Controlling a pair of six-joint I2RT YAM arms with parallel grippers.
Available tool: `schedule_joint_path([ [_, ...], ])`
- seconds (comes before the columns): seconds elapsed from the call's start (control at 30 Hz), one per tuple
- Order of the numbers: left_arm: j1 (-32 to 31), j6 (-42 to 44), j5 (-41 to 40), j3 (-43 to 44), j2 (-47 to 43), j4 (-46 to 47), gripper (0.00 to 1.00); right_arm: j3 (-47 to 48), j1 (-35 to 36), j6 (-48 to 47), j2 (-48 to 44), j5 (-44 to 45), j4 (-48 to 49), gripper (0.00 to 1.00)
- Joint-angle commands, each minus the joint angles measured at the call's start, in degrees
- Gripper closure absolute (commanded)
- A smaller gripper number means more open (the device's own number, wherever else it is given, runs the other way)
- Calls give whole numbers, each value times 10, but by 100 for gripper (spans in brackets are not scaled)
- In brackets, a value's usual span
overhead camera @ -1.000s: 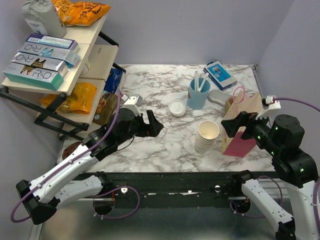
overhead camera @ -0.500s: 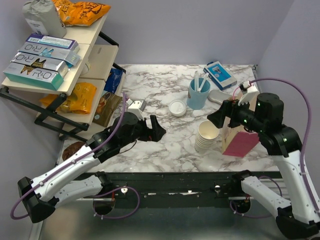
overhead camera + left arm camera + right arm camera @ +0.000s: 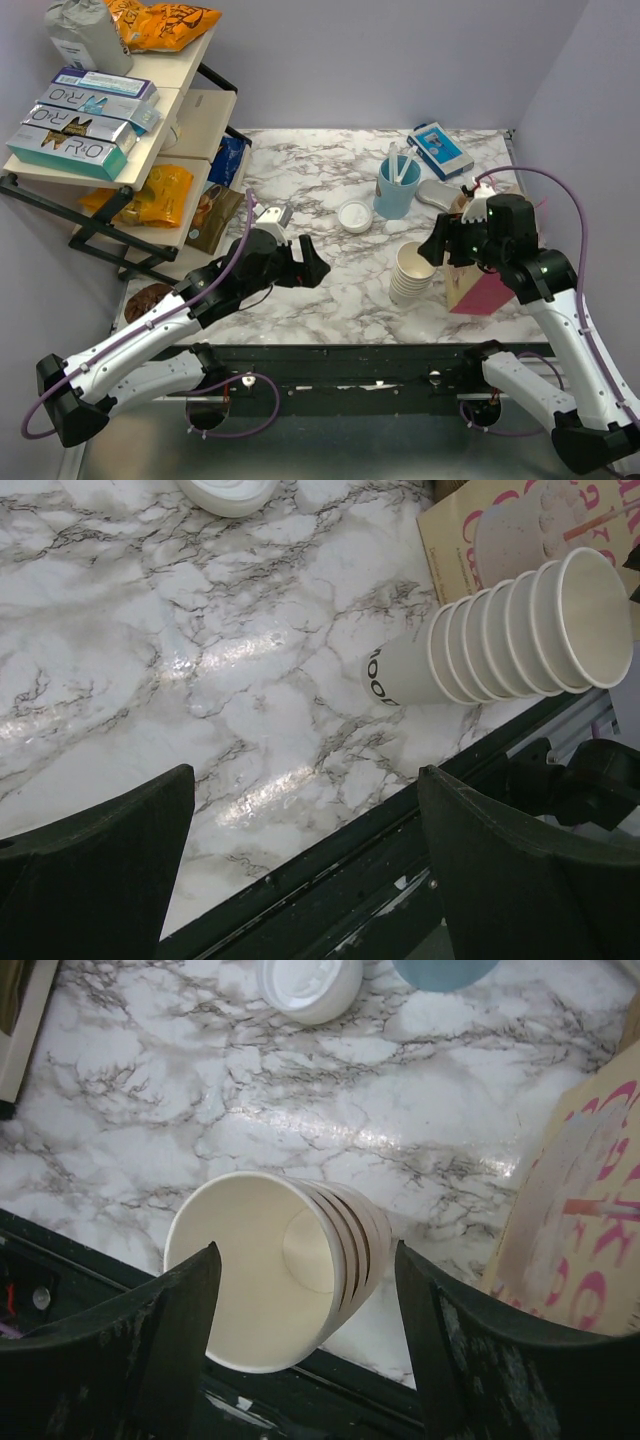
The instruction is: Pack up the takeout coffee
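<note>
The right pincer (image 3: pixel 305 1260) stands with its jaws wide apart, one finger on each side of the mouth of the stack of lidless paper cups (image 3: pixel 414 270). Its wrist view looks straight down into the top cup. Whether the fingers touch the rim cannot be told, and nothing looks lifted. The left pincer (image 3: pixel 305 780) is also spread wide and empty, hanging well above the near part of the marble table (image 3: pixel 300 170), with the stack off to its right. A low, round white tub or short stack of lids stands upright farther back on the marble. It is just beside the light-blue mug (image 3: pixel 398 188) and apart from both pincers, and neither hand is on it. The pink-printed paper bag (image 3: pixel 478 285) stands just to the right of the stack, partly behind the right arm, so its mouth is hidden and I cannot say whether it gapes. By my reading the packing has barely begun. This looks like the reach-and-choose step, and the right arm is set over the paper cups it is reaching for. The next move calls for the right pincer to close at the rim of the top paper cup and keep it level. It must then be lifted off the stack and lowered upright into the bag.
</note>
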Motion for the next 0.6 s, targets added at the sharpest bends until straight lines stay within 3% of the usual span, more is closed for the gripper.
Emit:
schedule_joint_path([
  [0.0,-4,-8,-12,-11,-12,-5,1,-22,3,5,7,5,6,30],
  [0.1,-5,-11,-15,-16,-17,-9,1,-28,3,10,6,10,11,45],
  [0.57,-5,-13,-16,-24,-10,-8,1,-14,3,18,-3,25,-2,81],
])
